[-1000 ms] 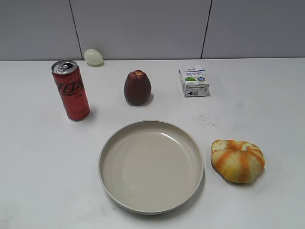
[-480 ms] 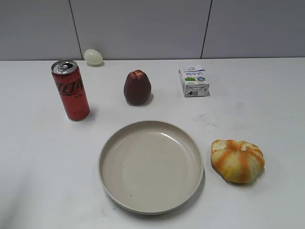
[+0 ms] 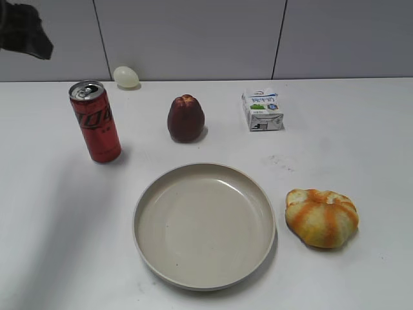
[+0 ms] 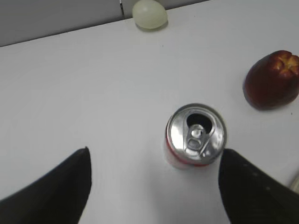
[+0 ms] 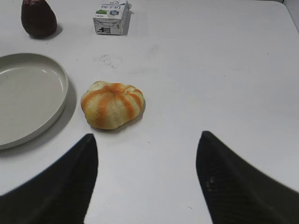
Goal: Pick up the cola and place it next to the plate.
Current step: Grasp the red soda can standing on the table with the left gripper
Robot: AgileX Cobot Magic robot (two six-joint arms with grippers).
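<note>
The cola (image 3: 95, 121) is a tall slim red can with a silver top, standing upright at the left of the white table. The beige plate (image 3: 155, 187) lies empty in front of it, near the middle. In the left wrist view the can's top (image 4: 196, 134) shows from above, just ahead of my open left gripper (image 4: 154, 161) and close to its right finger. A dark part of the left arm (image 3: 22, 29) shows at the top left of the exterior view. My right gripper (image 5: 147, 140) is open and empty over bare table.
A dark red fruit (image 3: 186, 119) stands behind the plate. A small milk carton (image 3: 262, 109) is at the back right. A pale egg (image 3: 126, 77) lies by the wall. An orange-striped bun (image 3: 322, 217) lies right of the plate.
The left arm has come into the exterior view at the top left, above and to the left of the cola. Nothing on the table has moved.
</note>
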